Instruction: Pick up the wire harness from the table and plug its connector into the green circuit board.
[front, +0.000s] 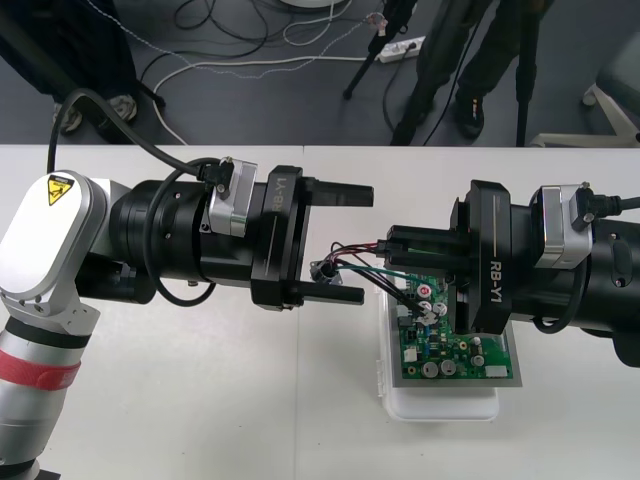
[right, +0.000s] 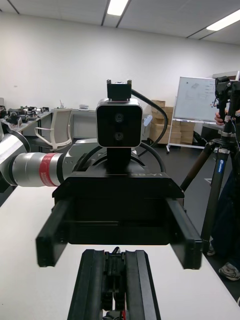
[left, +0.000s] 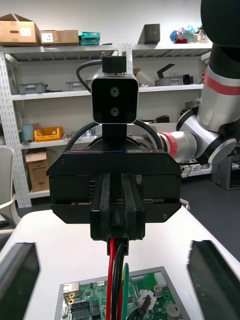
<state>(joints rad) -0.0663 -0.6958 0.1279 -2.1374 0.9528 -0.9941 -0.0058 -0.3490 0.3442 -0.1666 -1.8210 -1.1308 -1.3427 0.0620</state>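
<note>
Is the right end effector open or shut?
Shut: the right end effector clamps the red, black and green wire harness between its fingers.

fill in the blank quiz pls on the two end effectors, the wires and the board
1. The right end effector is ___ on the wire harness.
2. The left end effector faces it with its fingers ___.
3. The green circuit board rests on a ___ base.
Missing words: shut; open; white.
</note>
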